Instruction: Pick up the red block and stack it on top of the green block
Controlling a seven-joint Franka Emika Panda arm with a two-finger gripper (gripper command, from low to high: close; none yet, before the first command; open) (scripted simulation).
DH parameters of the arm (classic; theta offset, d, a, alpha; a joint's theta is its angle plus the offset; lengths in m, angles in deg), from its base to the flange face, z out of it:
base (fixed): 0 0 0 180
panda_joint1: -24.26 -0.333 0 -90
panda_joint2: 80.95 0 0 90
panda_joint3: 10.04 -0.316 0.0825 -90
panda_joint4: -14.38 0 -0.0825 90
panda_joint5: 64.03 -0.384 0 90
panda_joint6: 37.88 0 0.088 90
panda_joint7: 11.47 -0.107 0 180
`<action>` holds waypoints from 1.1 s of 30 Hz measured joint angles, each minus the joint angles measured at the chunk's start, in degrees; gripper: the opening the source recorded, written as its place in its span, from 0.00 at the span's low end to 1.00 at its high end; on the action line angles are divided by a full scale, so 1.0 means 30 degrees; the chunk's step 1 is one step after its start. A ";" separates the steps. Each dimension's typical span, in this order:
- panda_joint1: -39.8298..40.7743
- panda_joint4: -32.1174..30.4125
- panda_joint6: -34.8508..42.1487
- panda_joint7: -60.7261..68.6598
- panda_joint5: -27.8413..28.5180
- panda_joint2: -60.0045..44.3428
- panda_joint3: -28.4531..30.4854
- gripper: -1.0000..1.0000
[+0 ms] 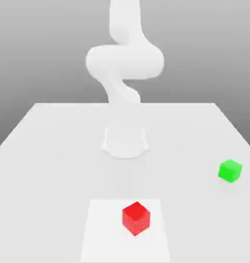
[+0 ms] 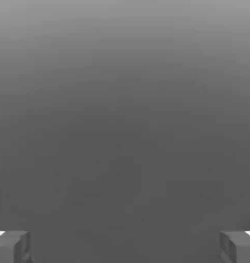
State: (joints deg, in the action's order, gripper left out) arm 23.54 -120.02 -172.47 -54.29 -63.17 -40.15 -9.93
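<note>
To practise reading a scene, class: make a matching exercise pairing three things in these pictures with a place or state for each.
Things:
1. red block
2. green block
3. gripper

Descriptions:
A. alone on the table toward the exterior view's right
B. fingers wide apart, nothing between them
C. on the paler square patch at the table's near edge

Pairs: 1-C, 2-A, 3-B

red block [image 1: 136, 217], green block [image 1: 230, 170], white arm [image 1: 125, 61], seemingly pale-grey table [image 1: 55, 154]
</note>
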 joint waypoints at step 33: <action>-0.1733 -0.6743 -1.1878 1.1058 -0.1016 -1.8828 0.0439 0.00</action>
State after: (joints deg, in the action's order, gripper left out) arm 18.34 -140.25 -208.10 -21.12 -66.22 -96.63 -8.62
